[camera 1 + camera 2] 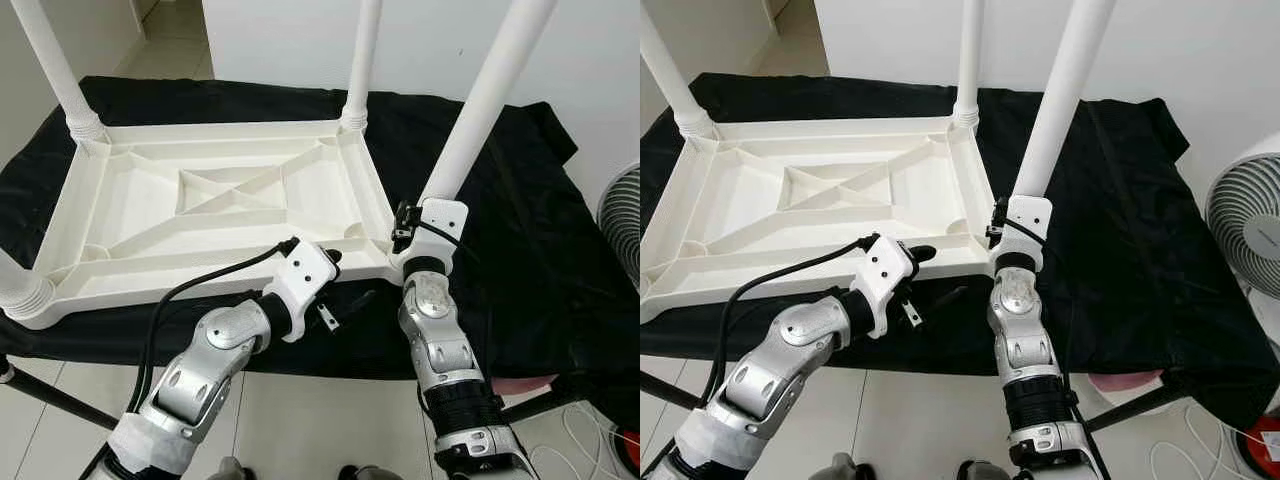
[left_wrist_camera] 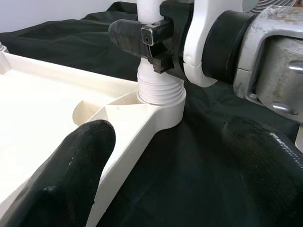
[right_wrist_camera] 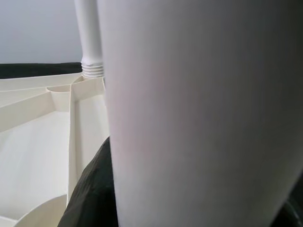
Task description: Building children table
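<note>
A white plastic table top (image 1: 200, 283) lies upside down on a black cloth (image 1: 530, 270). White legs stand at the far left (image 1: 55, 70), far right (image 1: 362, 60) and near left (image 1: 15, 285) corners. My right gripper (image 1: 405, 232) is shut on the near right leg (image 1: 480, 110), just above its threaded collar (image 2: 158, 90); that leg (image 3: 199, 113) looms close in the right wrist view. My left gripper (image 1: 345, 280) is open at the table's near rim, a little left of that corner. One of its fingers (image 2: 71, 175) is over the rim, the other over the cloth.
A white fan (image 1: 622, 215) stands at the right, beyond the cloth. A black bar (image 1: 50, 395) runs below the near edge over the tiled floor (image 1: 300, 420). A white wall is close behind the far legs.
</note>
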`<state>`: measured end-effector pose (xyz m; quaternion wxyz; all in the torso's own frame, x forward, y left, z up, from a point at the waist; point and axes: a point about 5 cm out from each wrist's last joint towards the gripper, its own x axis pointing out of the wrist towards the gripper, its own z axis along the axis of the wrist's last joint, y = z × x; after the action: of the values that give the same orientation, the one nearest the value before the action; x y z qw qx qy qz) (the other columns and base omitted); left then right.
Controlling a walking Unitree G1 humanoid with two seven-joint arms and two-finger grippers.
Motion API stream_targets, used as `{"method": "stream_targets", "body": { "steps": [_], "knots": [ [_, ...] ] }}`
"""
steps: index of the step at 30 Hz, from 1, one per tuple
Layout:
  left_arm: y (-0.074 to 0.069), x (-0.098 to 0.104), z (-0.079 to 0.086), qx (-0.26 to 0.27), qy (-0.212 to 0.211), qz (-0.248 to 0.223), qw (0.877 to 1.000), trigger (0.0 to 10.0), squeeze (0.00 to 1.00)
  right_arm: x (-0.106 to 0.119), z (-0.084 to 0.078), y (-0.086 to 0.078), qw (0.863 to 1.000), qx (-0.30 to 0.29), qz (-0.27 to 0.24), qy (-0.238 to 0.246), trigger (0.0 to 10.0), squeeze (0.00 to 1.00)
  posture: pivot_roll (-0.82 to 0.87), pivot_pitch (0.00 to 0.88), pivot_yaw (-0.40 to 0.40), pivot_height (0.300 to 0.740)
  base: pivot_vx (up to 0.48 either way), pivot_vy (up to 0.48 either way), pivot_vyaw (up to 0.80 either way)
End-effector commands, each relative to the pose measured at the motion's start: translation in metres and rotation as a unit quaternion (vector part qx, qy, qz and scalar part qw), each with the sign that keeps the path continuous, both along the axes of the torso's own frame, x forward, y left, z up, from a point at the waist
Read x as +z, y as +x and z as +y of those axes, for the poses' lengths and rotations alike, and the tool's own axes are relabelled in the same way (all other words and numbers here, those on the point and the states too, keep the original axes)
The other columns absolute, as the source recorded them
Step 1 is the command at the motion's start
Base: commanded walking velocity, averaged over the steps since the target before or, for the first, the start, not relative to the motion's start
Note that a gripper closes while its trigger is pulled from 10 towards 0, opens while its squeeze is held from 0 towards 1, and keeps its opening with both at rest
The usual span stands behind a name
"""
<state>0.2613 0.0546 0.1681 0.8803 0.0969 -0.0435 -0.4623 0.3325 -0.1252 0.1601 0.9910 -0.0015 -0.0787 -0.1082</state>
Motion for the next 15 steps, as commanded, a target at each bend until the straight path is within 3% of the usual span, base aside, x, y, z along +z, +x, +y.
{"method": "stream_targets", "body": {
  "steps": [1, 7, 8, 9, 10, 15],
  "knots": [
    [-0.002, -0.003, -0.003, -0.018, 0.005, 0.004, 1.0, 10.0, 0.0, -0.035, -0.015, -0.004, 0.996, -0.038, 0.076, -0.008, 10.0, 0.0, -0.06, 0.074, -0.017, 0.74, 0.0, 0.0, 0.0],
    [-0.002, -0.003, -0.003, -0.019, 0.007, 0.005, 1.0, 10.0, 0.0, -0.03, -0.009, -0.003, 0.999, -0.012, 0.051, 0.003, 10.0, 0.0, -0.05, 0.076, -0.018, 0.74, 0.0, 0.0, 0.0],
    [-0.002, -0.004, -0.003, -0.019, 0.007, 0.005, 1.0, 10.0, 0.0, -0.028, -0.009, -0.004, 0.999, -0.007, 0.043, 0.008, 10.0, 0.71, -0.06, 0.08, -0.018, 0.74, 0.0, 0.0, 0.0],
    [-0.002, -0.004, -0.003, -0.019, 0.007, 0.005, 1.0, 10.0, 0.0, -0.028, -0.009, -0.004, 0.999, -0.007, 0.043, 0.008, 10.0, 0.71, -0.06, 0.08, -0.018, 0.74, 0.0, 0.0, 0.0],
    [-0.003, -0.004, -0.004, -0.02, 0.007, 0.005, 1.0, 10.0, 0.0, -0.024, -0.01, -0.004, 1.0, 0.001, 0.023, 0.008, 10.0, 1.0, -0.06, 0.08, -0.018, 0.74, 0.0, 0.0, 0.0],
    [-0.003, -0.005, -0.005, -0.023, 0.007, 0.007, 1.0, 10.0, 0.0, -0.016, -0.013, -0.005, 1.0, 0.027, -0.012, 0.009, 10.0, 1.0, -0.07, 0.086, -0.013, 0.74, 0.0, 0.0, 0.0]
  ]
}}
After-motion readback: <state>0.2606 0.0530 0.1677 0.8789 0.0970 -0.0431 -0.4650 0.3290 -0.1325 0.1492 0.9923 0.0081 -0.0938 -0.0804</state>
